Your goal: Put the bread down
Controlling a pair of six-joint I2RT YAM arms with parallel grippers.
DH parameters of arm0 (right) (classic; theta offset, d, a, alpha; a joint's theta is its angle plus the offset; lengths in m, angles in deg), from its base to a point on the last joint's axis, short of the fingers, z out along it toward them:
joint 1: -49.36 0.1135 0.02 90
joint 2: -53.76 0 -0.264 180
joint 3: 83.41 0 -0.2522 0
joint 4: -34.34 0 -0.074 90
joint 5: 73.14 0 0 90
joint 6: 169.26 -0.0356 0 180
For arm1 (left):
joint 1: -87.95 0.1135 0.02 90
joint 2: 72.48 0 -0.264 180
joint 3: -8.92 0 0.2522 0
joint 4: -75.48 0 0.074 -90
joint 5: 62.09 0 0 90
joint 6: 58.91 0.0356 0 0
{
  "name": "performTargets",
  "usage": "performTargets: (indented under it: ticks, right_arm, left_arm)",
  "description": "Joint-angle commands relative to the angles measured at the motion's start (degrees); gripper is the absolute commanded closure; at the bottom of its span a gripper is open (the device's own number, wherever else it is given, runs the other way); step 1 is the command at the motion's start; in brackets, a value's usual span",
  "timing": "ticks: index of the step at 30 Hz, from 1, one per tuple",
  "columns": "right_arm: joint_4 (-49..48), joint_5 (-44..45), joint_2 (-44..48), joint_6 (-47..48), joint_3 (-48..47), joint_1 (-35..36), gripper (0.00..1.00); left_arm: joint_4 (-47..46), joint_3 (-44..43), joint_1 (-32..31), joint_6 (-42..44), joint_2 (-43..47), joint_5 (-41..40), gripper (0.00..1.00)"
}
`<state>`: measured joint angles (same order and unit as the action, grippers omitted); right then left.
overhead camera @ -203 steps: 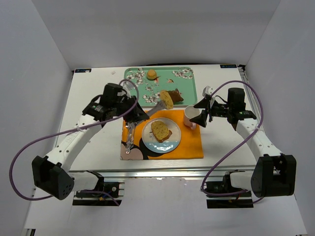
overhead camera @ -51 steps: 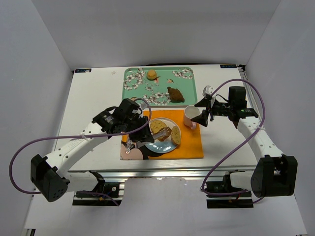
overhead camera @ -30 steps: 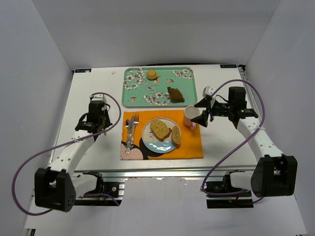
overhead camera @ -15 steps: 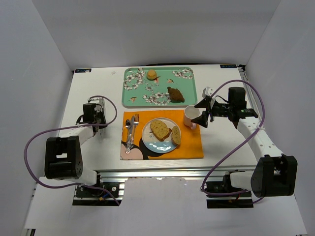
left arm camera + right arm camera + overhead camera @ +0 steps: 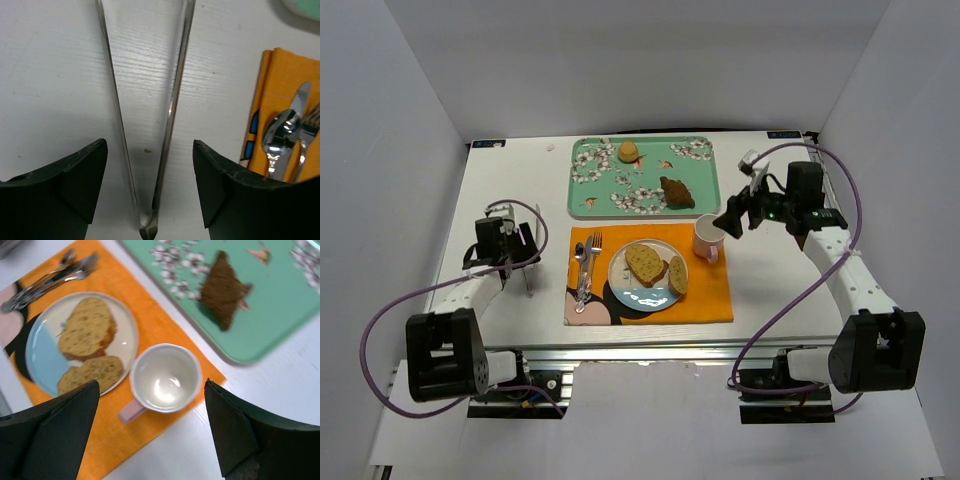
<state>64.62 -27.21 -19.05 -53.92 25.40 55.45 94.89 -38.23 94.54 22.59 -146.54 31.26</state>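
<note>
Both slices of bread lie on the round plate (image 5: 632, 286): the broad slice (image 5: 646, 263) in the middle and the smaller one (image 5: 677, 274) at its right edge. The right wrist view shows the same broad slice (image 5: 87, 332) and smaller slice (image 5: 90, 374). My left gripper (image 5: 517, 250) hovers over bare table left of the mat. It is open (image 5: 150, 190), and the metal tongs (image 5: 172, 100) lie flat on the table between its spread fingers, touching neither. My right gripper (image 5: 732, 222) is open (image 5: 152, 435) just right of the mug (image 5: 165, 377), holding nothing.
An orange placemat (image 5: 705, 292) carries the plate, the mug (image 5: 706, 238), and a fork and spoon (image 5: 585, 268) at its left. Behind it, a green floral tray (image 5: 610, 175) holds a small orange bun (image 5: 628, 151) and a dark brown pastry (image 5: 676, 191).
My left arm left the plate and swung to the table's left side, then its jaws opened and let the tongs down on the table. The right gripper shifted slightly back and up.
</note>
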Motion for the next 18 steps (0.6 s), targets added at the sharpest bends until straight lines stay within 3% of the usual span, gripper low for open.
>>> performTargets:
  ticks: [1, 5, 11, 13, 14, 15, 16, 18]
  right_arm:
    - [-3.0, 13.8, -2.2, -12.9, -6.6, -0.1, 0.11]
    - [-1.7, 15.0, -4.6, -16.5, -10.4, -0.1, 0.11]
    - [-2.8, 13.4, -6.8, -18.0, -11.6, -0.1, 0.11]
    - [-3.1, 13.0, -7.2, -18.0, -12.0, -0.1, 0.11]
    - [-3.3, 12.7, -7.3, -18.0, -12.1, -0.1, 0.1]
    - [-3.8, 12.5, -7.1, -18.2, -12.0, -0.1, 0.1]
    - [-5.3, 12.2, -7.1, -18.9, -11.8, -0.1, 0.11]
    - [-7.5, 9.5, -7.1, -19.5, -11.0, 0.2, 0.1]
  left_arm:
    - [0.8, -2.1, 0.3, -2.9, 4.9, 2.2, 0.21]
    - [0.7, -2.6, 0.3, -4.9, 9.1, 3.8, 0.11]
    - [3.6, -3.6, 0.3, -4.6, 13.7, 4.9, 0.1]
    - [5.1, -4.1, 0.2, -4.7, 14.6, 5.5, 0.16]
    - [5.2, -4.2, 0.3, -4.7, 16.0, 6.5, 0.25]
    - [5.2, -4.5, 0.3, -5.1, 16.6, 7.4, 0.42]
    - [4.7, -4.6, 0.3, -8.0, 17.0, 9.6, 0.99]
    - [-0.1, -3.4, 0.3, -13.5, 18.0, 14.9, 1.0]
